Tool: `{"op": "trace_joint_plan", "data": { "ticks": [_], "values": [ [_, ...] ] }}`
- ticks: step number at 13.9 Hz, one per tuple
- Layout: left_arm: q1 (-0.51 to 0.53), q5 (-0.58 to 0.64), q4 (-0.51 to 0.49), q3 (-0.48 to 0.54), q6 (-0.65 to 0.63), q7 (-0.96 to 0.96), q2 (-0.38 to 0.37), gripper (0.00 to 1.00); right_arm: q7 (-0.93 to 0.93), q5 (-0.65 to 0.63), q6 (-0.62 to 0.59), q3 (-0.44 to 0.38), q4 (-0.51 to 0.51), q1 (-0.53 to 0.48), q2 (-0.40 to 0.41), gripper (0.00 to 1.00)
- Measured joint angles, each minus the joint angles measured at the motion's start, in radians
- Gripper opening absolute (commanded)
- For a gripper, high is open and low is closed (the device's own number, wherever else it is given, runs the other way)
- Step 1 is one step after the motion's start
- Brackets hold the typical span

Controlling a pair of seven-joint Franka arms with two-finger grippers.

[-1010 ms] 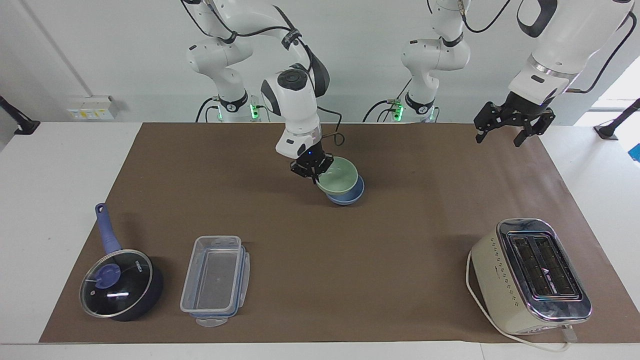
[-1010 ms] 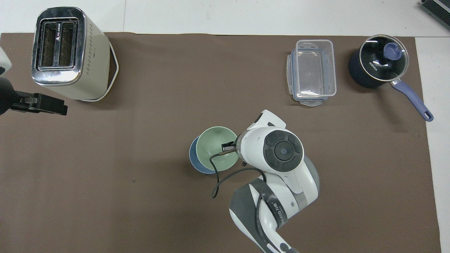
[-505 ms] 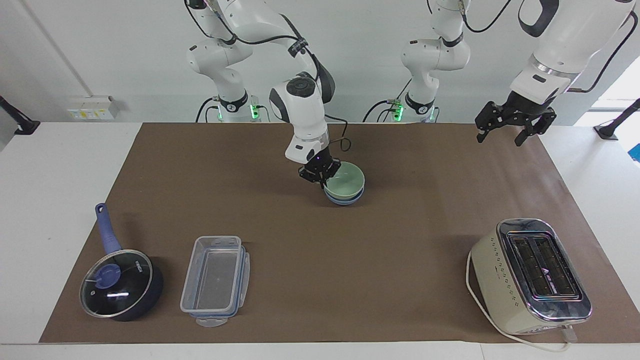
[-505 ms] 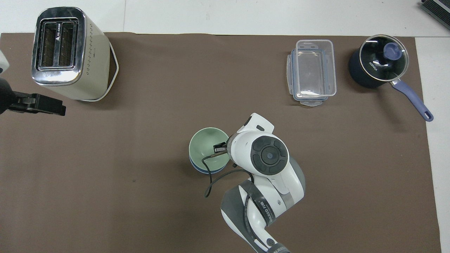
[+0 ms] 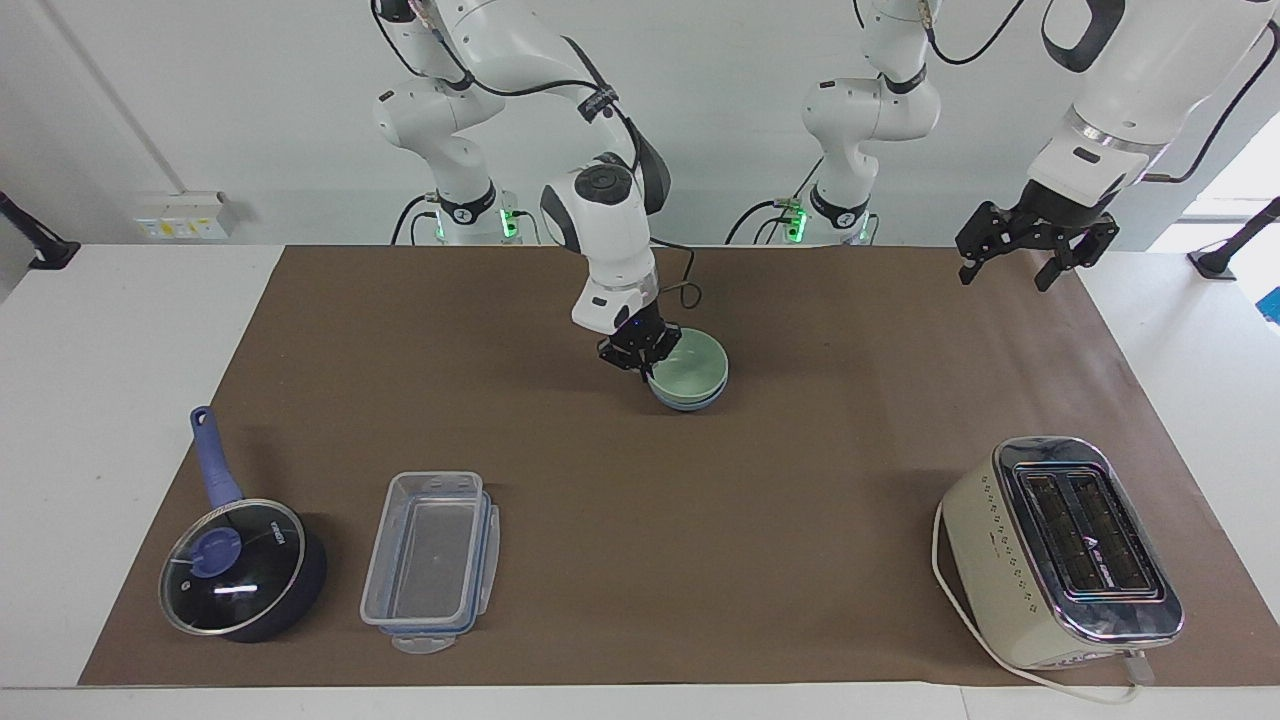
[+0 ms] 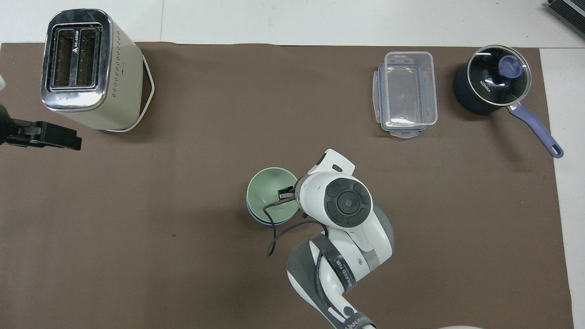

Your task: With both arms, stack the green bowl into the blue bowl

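The left gripper (image 5: 1034, 262) waits raised, jaws spread, empty, at its arm's end of the table. The right gripper (image 5: 640, 356) pinches the green bowl (image 5: 690, 364) by its rim, nested mid-mat in the blue bowl (image 5: 688, 402) (likely light, rigid, smooth).

The pale green bowl (image 5: 690, 366) sits upright, nested inside the blue bowl (image 5: 688, 402), so only a thin blue band shows under its rim. The stacked pair rests on the brown tabletop (image 5: 800, 480) near its middle, somewhat toward the robots' edge.
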Motion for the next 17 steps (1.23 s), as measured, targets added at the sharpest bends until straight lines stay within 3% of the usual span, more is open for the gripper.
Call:
{"op": "trace_joint_plan", "data": {
  "ticks": [2,4,5,6,12,17],
  "values": [
    [0.0,0.0,0.0,0.0,0.0,0.0,0.0,1.0,0.0,0.0,0.0,0.0,-0.002,0.001,0.0,0.19],
    [0.0,0.0,0.0,0.0,0.0,0.0,0.0,1.0,0.0,0.0,0.0,0.0,-0.003,0.001,0.0,0.58],
    [0.0,0.0,0.0,0.0,0.0,0.0,0.0,1.0,0.0,0.0,0.0,0.0,-0.003,0.001,0.0,0.96],
    [0.0,0.0,0.0,0.0,0.0,0.0,0.0,1.0,0.0,0.0,0.001,0.0,-0.003,0.001,0.0,1.0],
    [0.0,0.0,0.0,0.0,0.0,0.0,0.0,1.0,0.0,-0.001,-0.023,-0.027,0.037,-0.026,-0.038,1.0],
    [0.0,0.0,0.0,0.0,0.0,0.0,-0.001,1.0,-0.004,-0.046,-0.291,-0.034,0.148,-0.215,-0.15,1.0]
  ]
}}
